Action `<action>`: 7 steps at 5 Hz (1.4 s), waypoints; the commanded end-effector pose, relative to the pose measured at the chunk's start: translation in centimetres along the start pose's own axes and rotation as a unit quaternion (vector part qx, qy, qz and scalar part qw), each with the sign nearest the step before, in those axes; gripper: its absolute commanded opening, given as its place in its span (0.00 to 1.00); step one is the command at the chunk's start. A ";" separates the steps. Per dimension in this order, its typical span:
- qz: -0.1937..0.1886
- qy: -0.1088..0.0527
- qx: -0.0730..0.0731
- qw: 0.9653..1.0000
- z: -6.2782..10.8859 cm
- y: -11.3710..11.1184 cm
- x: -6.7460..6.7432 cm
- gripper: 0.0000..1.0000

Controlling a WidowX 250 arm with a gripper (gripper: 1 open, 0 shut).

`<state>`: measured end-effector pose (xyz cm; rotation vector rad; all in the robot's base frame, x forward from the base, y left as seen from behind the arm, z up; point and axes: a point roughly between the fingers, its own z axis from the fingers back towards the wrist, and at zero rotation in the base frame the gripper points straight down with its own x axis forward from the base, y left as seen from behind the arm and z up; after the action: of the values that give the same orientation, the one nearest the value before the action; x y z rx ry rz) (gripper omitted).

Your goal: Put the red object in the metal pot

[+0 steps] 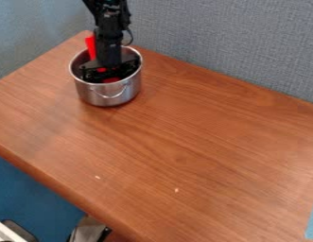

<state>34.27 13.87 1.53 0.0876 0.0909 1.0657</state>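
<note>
The pot [107,80] is standing upright at the far left corner of the wooden surface [171,142], close to the blue-grey wall [234,38]. It is shiny steel, and 1 small handle is showing on its front side.

The black gripper [106,64] is coming down from above and is pointing straight into the pot. Its lower end is sitting inside the rim, so the fingertips are partly hidden by the pot wall.

The red object [92,45] is standing nearly upright, leaning a little to the left. Its upper end is rising above the rim, just beside the left side of the gripper, and its lower end is going down into the pot. Some more red is showing inside the pot, under the gripper.

The gripper is too dark and too small here, so it is not possible to tell if it is released or is grasping the red object. It is also not clear whether the 2 are touching.

The rest of the surface is showing only wood grain.
</note>
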 end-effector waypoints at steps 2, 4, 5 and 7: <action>0.066 -0.018 -0.010 0.998 3.6 1.8 1.9 0.00; 0.029 -0.039 -0.002 0.999 2.7 0.3 2.5 0.00; -0.012 -0.050 0.000 0.999 3.2 0.5 2.3 0.00; -0.025 -0.056 -0.008 0.998 5.6 0.5 0.7 0.00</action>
<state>34.49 14.81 4.27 0.1368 0.0590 0.9971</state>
